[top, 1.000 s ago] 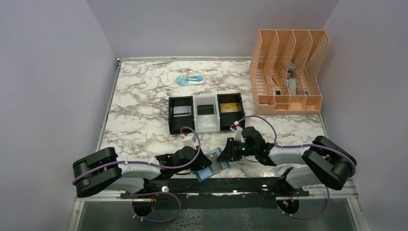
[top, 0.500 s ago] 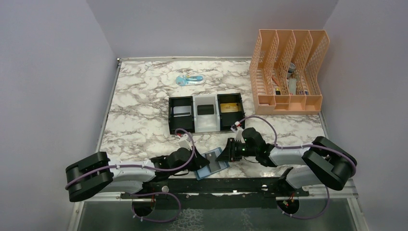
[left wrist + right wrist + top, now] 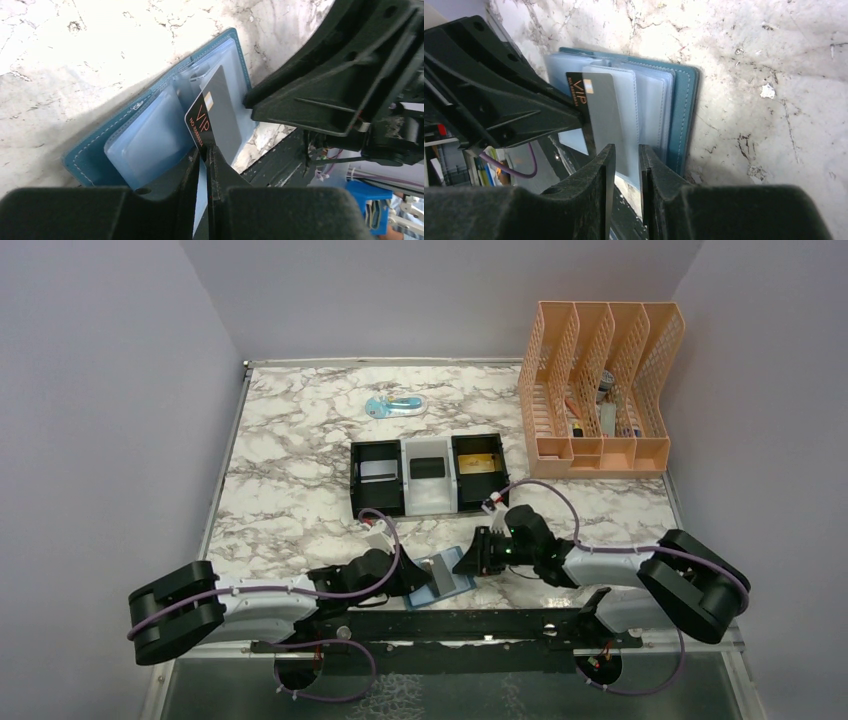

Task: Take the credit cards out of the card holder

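Observation:
The teal-blue card holder [image 3: 450,586] lies open at the table's near edge, its pale blue sleeves up; it shows in the left wrist view [image 3: 100,150] and the right wrist view [image 3: 684,110]. My left gripper [image 3: 205,148] is shut on the corner of a black and grey VIP card [image 3: 217,117] that sticks partly out of a sleeve. My right gripper [image 3: 626,155] is part open at the pale sleeves at the holder's opposite side. The card also shows in the right wrist view [image 3: 599,110]. The two grippers [image 3: 418,574] [image 3: 468,562] face each other across the holder.
A black-and-white three-compartment tray [image 3: 430,508] stands mid-table with a silver card [image 3: 378,471], a black card [image 3: 428,468] and a gold card [image 3: 478,464] in it. An orange file rack [image 3: 600,390] is at the back right. A small blue object [image 3: 393,405] lies at the back.
My left arm has moved slightly to the left and its gripper has shut on the card. The holder has shifted slightly. The right arm has barely moved.

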Controlling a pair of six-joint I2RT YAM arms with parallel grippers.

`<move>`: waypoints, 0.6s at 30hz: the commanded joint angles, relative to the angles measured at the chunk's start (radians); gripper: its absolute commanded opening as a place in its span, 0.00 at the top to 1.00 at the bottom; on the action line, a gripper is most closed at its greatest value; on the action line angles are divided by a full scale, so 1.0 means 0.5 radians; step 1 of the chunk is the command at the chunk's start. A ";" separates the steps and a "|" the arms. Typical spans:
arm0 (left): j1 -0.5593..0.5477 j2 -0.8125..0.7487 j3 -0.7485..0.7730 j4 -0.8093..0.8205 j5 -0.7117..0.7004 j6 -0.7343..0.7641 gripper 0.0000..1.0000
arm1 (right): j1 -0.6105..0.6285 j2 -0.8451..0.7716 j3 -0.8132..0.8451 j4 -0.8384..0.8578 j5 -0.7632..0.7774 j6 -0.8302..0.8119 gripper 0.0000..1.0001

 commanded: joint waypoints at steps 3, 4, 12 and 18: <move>-0.009 0.129 0.111 -0.022 -0.010 0.073 0.88 | 0.003 -0.284 0.097 -0.276 -0.022 -0.121 0.74; -0.010 0.147 0.126 -0.022 -0.006 0.083 0.88 | 0.005 -0.331 0.112 -0.302 -0.027 -0.134 0.73; -0.013 0.174 0.145 -0.022 -0.023 0.088 0.91 | 0.029 -0.147 0.210 -0.239 -0.130 -0.140 0.72; -0.011 0.201 0.150 -0.023 0.010 0.101 0.91 | 0.033 0.112 0.192 -0.178 -0.021 -0.104 0.72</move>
